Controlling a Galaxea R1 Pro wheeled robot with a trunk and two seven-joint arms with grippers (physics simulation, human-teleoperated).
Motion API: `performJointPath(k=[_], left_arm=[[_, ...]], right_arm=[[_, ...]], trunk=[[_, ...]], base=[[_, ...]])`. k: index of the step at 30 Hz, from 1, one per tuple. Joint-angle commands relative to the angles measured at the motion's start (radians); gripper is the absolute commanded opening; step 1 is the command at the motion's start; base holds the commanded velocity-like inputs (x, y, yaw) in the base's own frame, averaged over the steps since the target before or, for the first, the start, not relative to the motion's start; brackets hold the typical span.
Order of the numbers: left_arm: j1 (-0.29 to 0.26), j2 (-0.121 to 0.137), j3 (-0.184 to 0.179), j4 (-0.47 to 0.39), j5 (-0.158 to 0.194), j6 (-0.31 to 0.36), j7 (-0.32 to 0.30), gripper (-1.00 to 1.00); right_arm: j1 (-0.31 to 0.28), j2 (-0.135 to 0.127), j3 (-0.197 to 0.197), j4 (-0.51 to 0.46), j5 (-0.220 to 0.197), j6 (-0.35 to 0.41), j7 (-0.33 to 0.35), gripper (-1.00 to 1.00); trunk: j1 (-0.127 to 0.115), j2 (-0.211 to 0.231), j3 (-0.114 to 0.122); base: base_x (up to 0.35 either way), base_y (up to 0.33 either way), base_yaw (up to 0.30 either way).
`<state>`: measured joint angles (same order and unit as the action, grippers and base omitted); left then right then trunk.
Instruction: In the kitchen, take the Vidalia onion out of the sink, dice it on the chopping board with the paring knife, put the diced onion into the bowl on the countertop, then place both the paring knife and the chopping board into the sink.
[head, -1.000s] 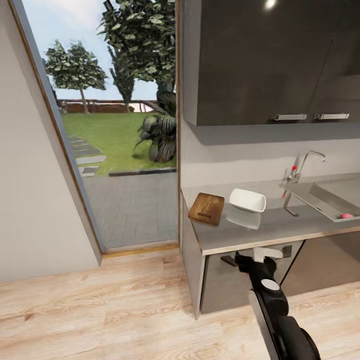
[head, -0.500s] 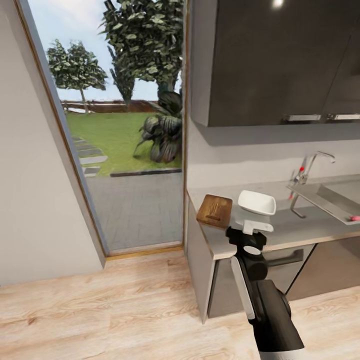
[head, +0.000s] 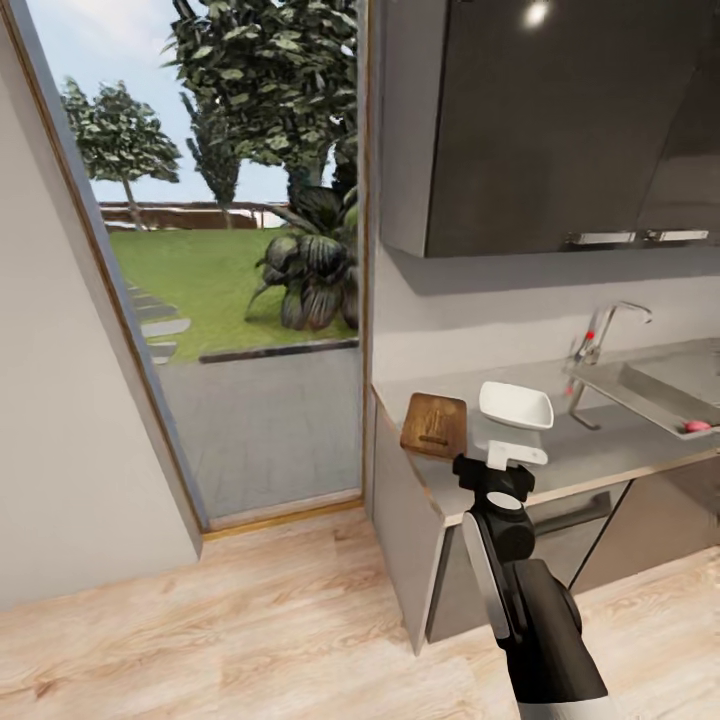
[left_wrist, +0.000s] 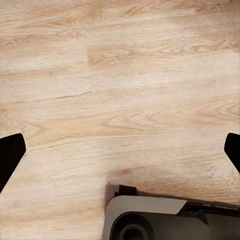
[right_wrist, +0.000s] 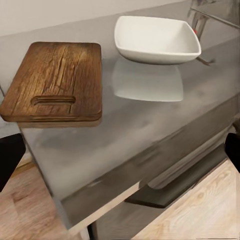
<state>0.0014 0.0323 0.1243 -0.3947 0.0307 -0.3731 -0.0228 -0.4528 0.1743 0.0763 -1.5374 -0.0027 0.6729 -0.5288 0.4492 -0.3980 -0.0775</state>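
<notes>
The dark brown chopping board (head: 434, 425) lies at the counter's left end, its slot handle toward the front edge (right_wrist: 54, 82). To its right stands the white square bowl (head: 515, 405) (right_wrist: 156, 40). The Vidalia onion (head: 696, 427) shows as a small pink ball in the grey sink (head: 655, 385) at far right, by the chrome tap (head: 602, 338). My right gripper (head: 510, 456) (right_wrist: 120, 152) hovers open at the counter's front edge, just before the bowl and board. My left gripper (left_wrist: 120, 150) hangs open over the wooden floor. The paring knife is out of view.
Dark wall cabinets (head: 540, 120) hang above the counter (head: 600, 450). A tall glass opening onto the garden (head: 230, 300) is left of the counter. Light wood floor (head: 200, 620) stretches in front. My base (left_wrist: 165, 220) shows under the left gripper.
My right arm rose from below the counter edge to the level of the bowl, then held. The whole view shifted slightly, so the camera moved; board, bowl and onion stayed put.
</notes>
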Motion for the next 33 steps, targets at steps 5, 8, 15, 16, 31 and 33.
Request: performJointPath(k=[5, 8, 15, 16, 31, 33], left_arm=[[0.0, 0.0, 0.001, -0.001, 0.003, -0.001, -0.002, 1.0], [0.0, 0.0, 0.0, -0.001, 0.003, -0.001, -0.002, 1.0], [0.0, 0.0, 0.0, -0.001, 0.003, -0.001, -0.003, 1.0], [0.0, 0.0, 0.0, -0.001, 0.003, -0.001, -0.003, 1.0], [0.0, 0.0, 0.0, 0.0, 0.003, -0.001, -0.003, 1.0], [0.0, 0.0, 0.001, 0.009, 0.003, -0.001, -0.003, 1.0]], right_arm=[[-0.001, 0.0, 0.001, 0.005, 0.0, 0.005, -0.005, 1.0], [-0.001, 0.0, 0.0, 0.008, 0.0, -0.004, -0.005, 1.0], [-0.001, 0.0, 0.0, 0.036, 0.0, -0.034, -0.005, 1.0], [-0.001, 0.0, -0.001, 0.039, 0.0, -0.039, -0.005, 1.0], [-0.001, 0.0, -0.001, 0.057, 0.0, -0.052, -0.004, 1.0], [-0.001, 0.0, -0.001, 0.061, 0.0, -0.052, -0.004, 1.0]], trunk=[[0.001, -0.002, 0.002], [0.001, -0.002, 0.005], [0.001, -0.002, 0.01], [0.001, -0.002, 0.011], [0.001, -0.002, 0.022], [0.001, -0.002, 0.023]], base=[[0.078, 0.277, -0.25], [0.077, 0.277, -0.252], [0.079, 0.277, -0.253], [0.095, 0.277, -0.255], [0.148, 0.277, -0.256], [0.188, 0.274, -0.256]])
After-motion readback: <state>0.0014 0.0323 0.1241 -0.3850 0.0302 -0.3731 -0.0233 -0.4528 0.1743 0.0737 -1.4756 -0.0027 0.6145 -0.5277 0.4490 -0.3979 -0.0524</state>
